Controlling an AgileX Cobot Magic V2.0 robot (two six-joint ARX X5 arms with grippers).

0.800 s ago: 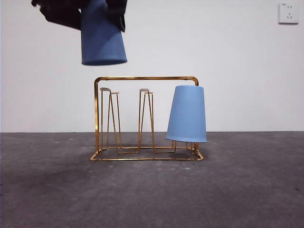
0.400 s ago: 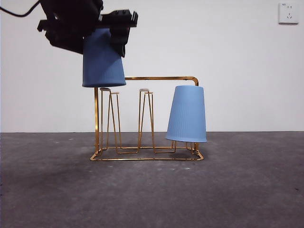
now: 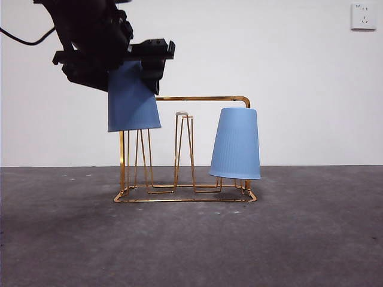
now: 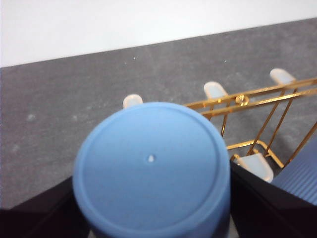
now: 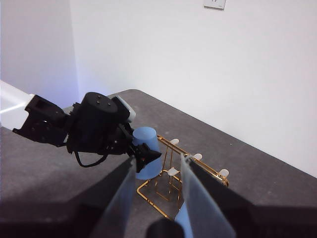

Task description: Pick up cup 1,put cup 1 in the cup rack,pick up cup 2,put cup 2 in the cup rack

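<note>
My left gripper [image 3: 134, 69] is shut on a blue cup [image 3: 133, 98] held mouth down over the left prongs of the gold wire cup rack [image 3: 203, 98]. The cup's mouth is below the rack's top bar and hides the left prong tips. In the left wrist view the cup's base [image 4: 151, 168] fills the space between the black jaws, with the rack [image 4: 257, 96] beside it. A second blue cup [image 3: 235, 143] sits mouth down, slightly tilted, on the right prongs. My right gripper [image 5: 158, 198] is open and empty, high and away from the rack.
The rack stands on a dark grey table [image 3: 191, 239] in front of a white wall with a socket [image 3: 363, 16]. The middle prongs [image 3: 184, 149] of the rack are bare. The left arm [image 5: 94, 129] reaches in from the rack's left end.
My left gripper has come down with the blue cup from above the rack, so that the cup now sits over the left prongs. The second cup has not moved.
</note>
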